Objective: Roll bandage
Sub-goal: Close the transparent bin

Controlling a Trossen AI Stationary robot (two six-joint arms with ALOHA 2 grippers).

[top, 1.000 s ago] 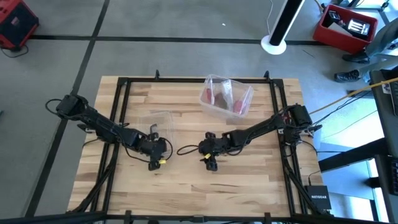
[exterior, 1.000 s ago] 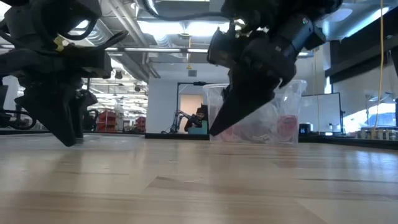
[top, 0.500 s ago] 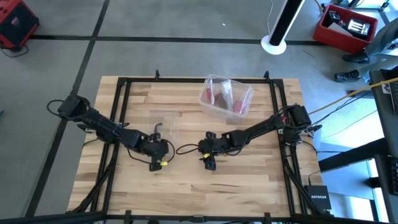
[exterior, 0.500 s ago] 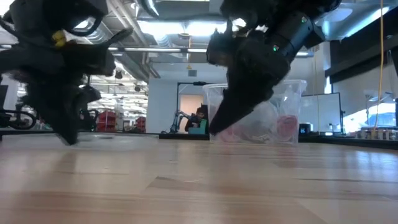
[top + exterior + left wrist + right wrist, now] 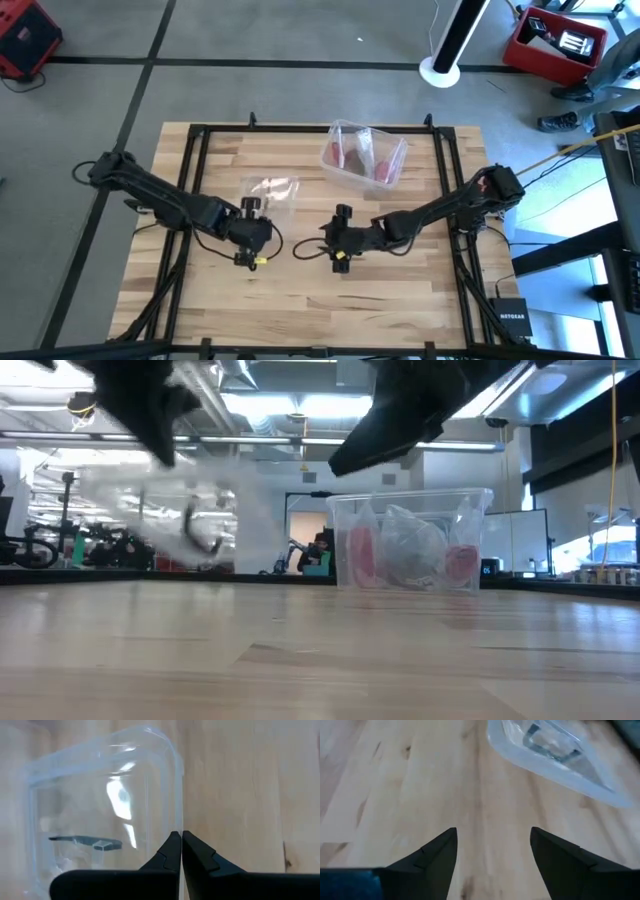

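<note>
Pink bandage rolls (image 5: pixel 338 153) (image 5: pixel 360 555) lie inside a clear plastic box (image 5: pixel 362 155) (image 5: pixel 410 545) that stands on the table's far middle. My left gripper (image 5: pixel 249 206) (image 5: pixel 177 837) is shut on a clear plastic lid (image 5: pixel 270 188) (image 5: pixel 100 805) (image 5: pixel 170 510), which is off the table left of centre. My right gripper (image 5: pixel 343 213) (image 5: pixel 492 845) (image 5: pixel 345 460) hangs open above the table's middle with nothing between its fingers. The lid (image 5: pixel 555 755) shows beyond it. My left gripper pinches the lid's rim on one side edge (image 5: pixel 178 822) between its two fingertips. The fingers slant down toward the right. The lid is lifted clear of the table and reaches out beyond the fingertips.
Bare wooden tabletop (image 5: pixel 300 290) lies along the near side and under both grippers. A black frame (image 5: pixel 300 130) runs around the table's edges. Clear crumpled plastic (image 5: pixel 410 555) sits between the rolls in the box.
My left gripper has shut on the lid's edge and then risen quickly, rolling a little. The lid lay flat on the table and is now lifted clear of it. My right gripper, still open, has also risen from just above the table.
</note>
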